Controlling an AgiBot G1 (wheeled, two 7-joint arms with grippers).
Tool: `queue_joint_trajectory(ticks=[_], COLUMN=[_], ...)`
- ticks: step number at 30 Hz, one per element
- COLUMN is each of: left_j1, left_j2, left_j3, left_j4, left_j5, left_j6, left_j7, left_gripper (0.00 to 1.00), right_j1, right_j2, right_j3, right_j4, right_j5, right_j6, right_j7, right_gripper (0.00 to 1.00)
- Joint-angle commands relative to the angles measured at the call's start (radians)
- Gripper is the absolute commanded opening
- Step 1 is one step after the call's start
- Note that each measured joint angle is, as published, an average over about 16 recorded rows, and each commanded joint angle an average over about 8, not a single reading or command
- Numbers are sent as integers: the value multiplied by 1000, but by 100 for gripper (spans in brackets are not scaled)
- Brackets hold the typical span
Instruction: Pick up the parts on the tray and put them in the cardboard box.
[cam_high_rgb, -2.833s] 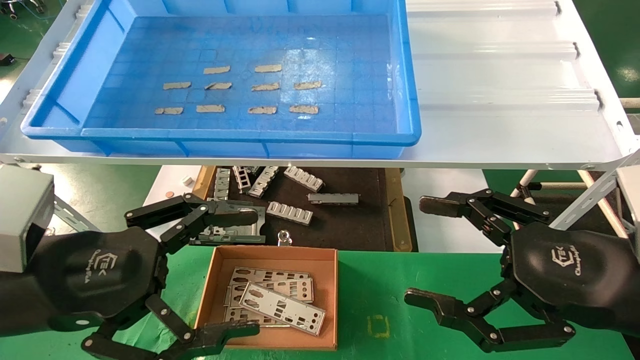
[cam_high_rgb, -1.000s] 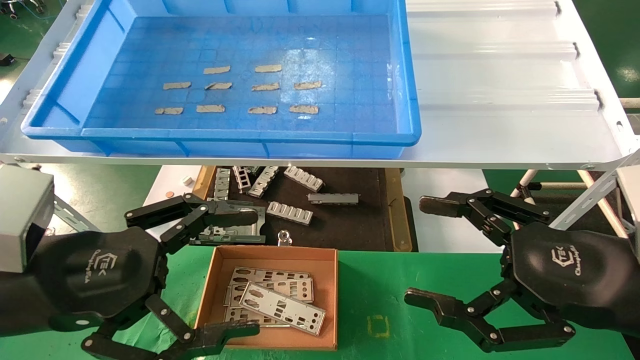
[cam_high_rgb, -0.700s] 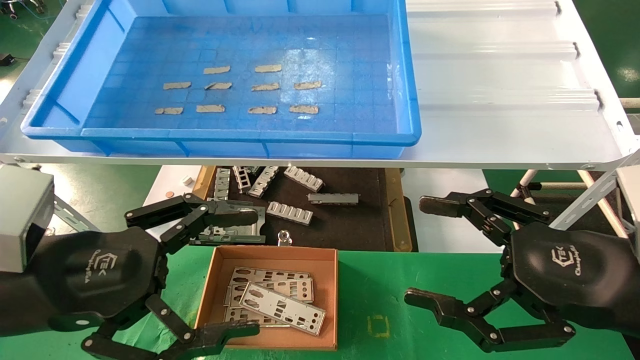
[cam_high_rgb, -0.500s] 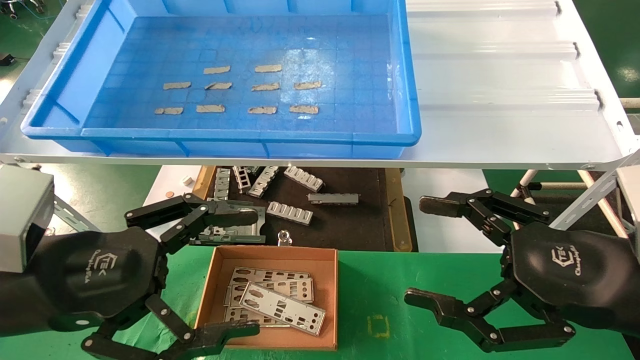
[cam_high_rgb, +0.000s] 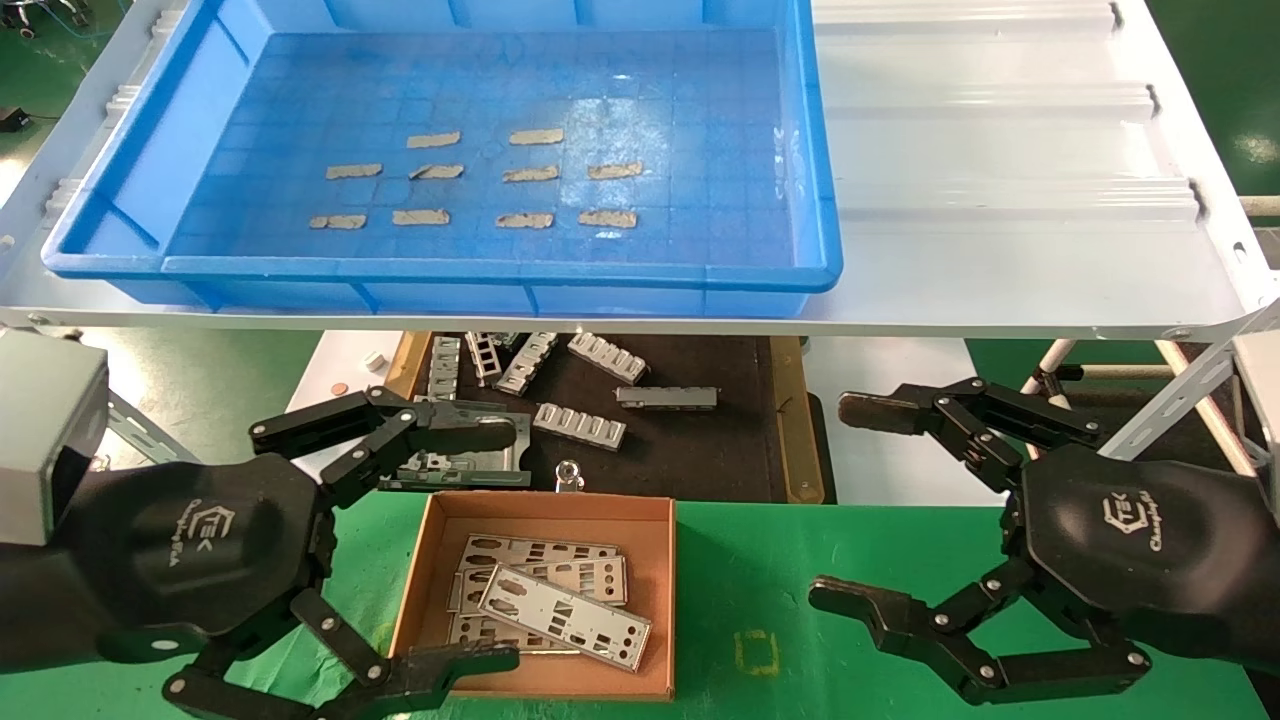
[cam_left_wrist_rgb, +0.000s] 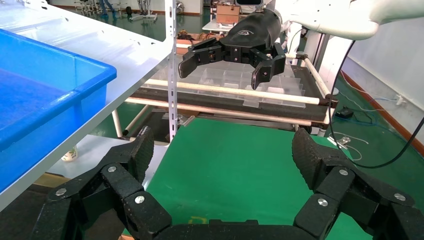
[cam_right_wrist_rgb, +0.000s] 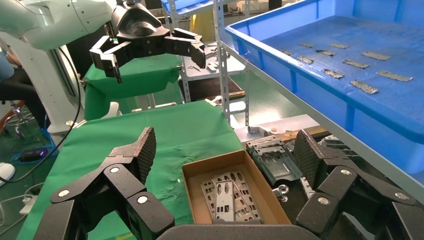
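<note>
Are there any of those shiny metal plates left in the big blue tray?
No, the tray holds only small grey strips; the plates lie in the cardboard box.

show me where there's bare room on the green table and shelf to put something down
Free: the green cloth between the cardboard box and the right gripper, and the white shelf right of the tray. Crowded: the box, stacked with parts, the dark mat strewn with brackets, and the left gripper beside the box.

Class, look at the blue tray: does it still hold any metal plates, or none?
None. The tray holds only small grey strips on its gridded floor; the plates lie stacked in the cardboard box.
</note>
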Motion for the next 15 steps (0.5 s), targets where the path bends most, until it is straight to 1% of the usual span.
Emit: queue_joint_trajectory(ticks=[1, 15], left_j1=[0, 0], left_j2=[0, 0], left_j3=[0, 0], left_j4=[0, 0], left_j5=[0, 0], left_j6=[0, 0], left_j7=[0, 0], left_gripper=[100, 100], right_j1=[0, 0], right_j2=[0, 0], right_j3=[0, 0], right_j4=[0, 0], right_j5=[0, 0], right_j6=[0, 0], right_j7=[0, 0], right_gripper=[100, 100])
